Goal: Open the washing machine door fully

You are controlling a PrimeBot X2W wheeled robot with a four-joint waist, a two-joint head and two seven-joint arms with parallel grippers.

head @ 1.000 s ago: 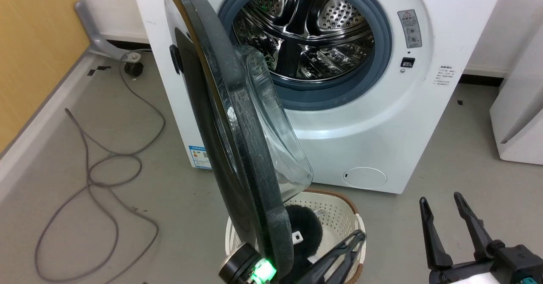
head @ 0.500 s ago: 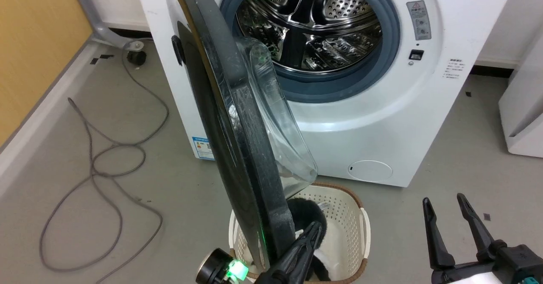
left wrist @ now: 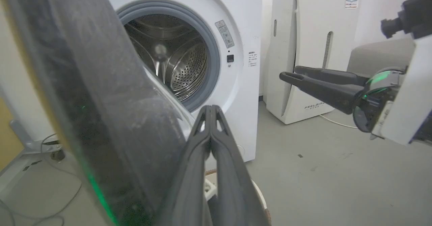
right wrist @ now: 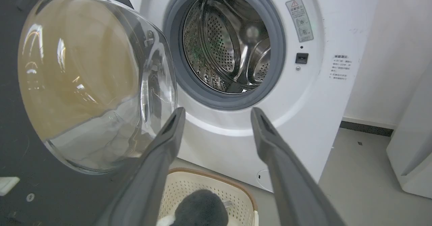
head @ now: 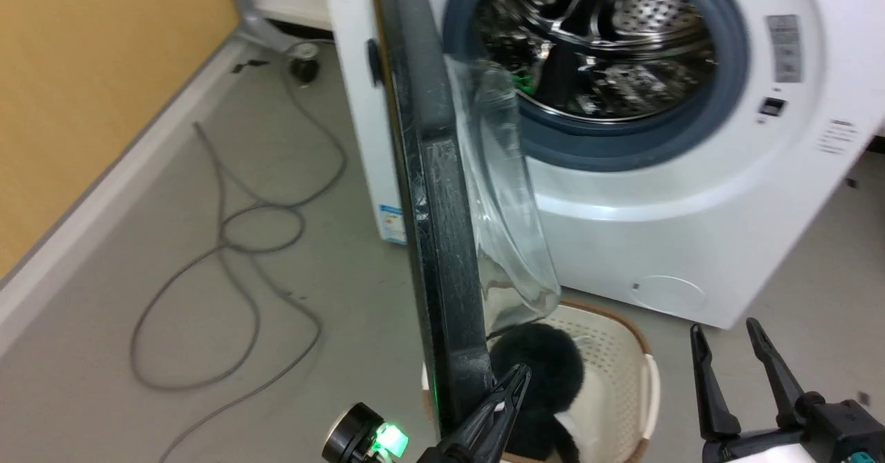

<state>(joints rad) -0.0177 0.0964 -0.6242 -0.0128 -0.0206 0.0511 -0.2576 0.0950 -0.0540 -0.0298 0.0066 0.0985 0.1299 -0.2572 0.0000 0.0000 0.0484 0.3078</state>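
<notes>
The large round glossy-black washing machine door [head: 442, 256] stands swung out from the big white front-loading washing machine [head: 657, 235], edge-on in the head view, hinged at the cabinet's left side. Its clear bulging glass bowl [head: 505, 193] faces the robot's right. The grey-gasketed steel drum mouth [head: 608, 41] is fully exposed.

The left gripper [head: 520, 373] has its two dark fingers pressed together, holding nothing. It sits just beside the inner face of the door's lower rim; contact cannot be confirmed. The right gripper [head: 723, 326] is spread wide and empty, well apart from the door.

A cream perforated plastic basket [head: 612, 363] stands on the floor below the door, containing a dark fluffy item [head: 539, 373].
</notes>
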